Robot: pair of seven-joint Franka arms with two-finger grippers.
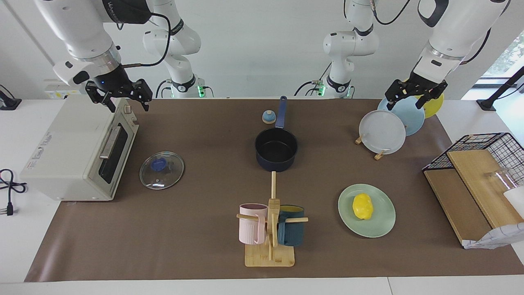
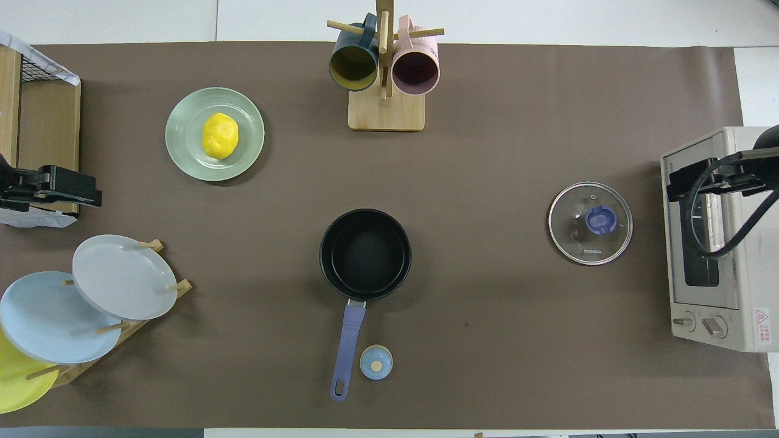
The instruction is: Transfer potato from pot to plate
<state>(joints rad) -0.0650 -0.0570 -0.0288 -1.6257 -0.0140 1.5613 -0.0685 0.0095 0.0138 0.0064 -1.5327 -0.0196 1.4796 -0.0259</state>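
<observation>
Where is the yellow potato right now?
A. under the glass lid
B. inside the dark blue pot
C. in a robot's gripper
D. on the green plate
D. The potato lies on the green plate, while the pot is empty and no gripper is near it.

Bright, even light gives sharp pictures, with soft shadows and faint glare on the glass lid [image 1: 161, 164].
</observation>
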